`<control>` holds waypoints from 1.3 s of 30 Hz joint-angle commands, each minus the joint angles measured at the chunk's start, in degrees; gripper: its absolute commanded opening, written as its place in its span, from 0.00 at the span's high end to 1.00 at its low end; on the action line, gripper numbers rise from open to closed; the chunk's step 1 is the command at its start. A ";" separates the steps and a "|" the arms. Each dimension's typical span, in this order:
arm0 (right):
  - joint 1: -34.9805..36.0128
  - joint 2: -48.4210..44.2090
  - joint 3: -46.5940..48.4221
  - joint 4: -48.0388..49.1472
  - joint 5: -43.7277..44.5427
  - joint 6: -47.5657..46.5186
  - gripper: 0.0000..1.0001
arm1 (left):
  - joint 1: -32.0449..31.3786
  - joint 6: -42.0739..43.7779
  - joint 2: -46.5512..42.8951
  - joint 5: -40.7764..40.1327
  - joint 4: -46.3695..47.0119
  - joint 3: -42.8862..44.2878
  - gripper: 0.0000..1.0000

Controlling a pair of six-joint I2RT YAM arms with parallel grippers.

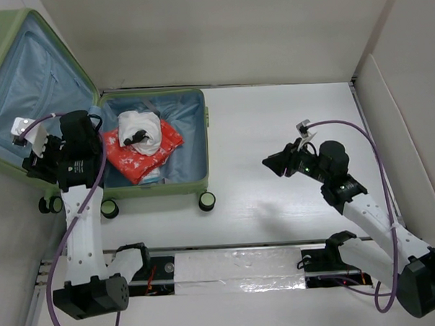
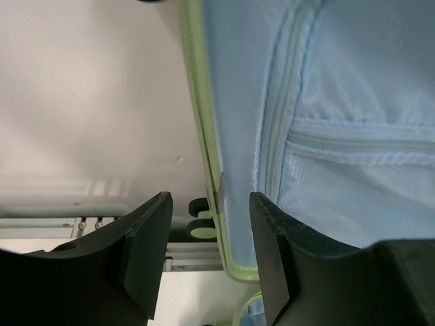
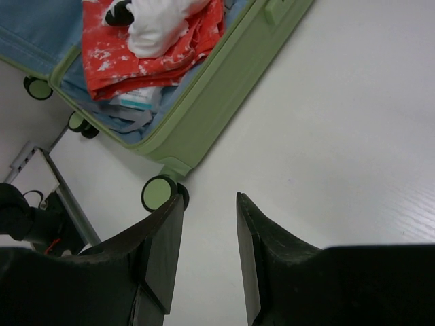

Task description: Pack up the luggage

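Observation:
The light-green luggage [image 1: 197,184] lies open at the left of the table, its lid [image 1: 26,77] tilted up and showing blue lining. Its base holds a red patterned cloth [image 1: 141,159] with a white bundle [image 1: 140,130] on top. My left gripper [image 1: 36,165] is open at the lid's near edge. In the left wrist view the green rim [image 2: 207,163] runs between its fingers [image 2: 146,238] without touching them. My right gripper [image 1: 275,162] is open and empty over bare table, right of the luggage. The right wrist view shows the luggage's side [image 3: 211,109] and a wheel [image 3: 158,193] ahead of the gripper [image 3: 209,204].
Black and green spinner wheels [image 1: 206,201] stick out along the luggage's near side. White walls close in the table at the back and right. A foil-covered strip [image 1: 237,272] and a rail run along the near edge between the arm bases.

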 commanded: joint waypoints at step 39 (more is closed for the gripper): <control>2.54 -8.13 3.73 -5.58 7.58 -4.58 0.54 | 1.63 49.69 7.63 3.53 20.69 33.83 0.43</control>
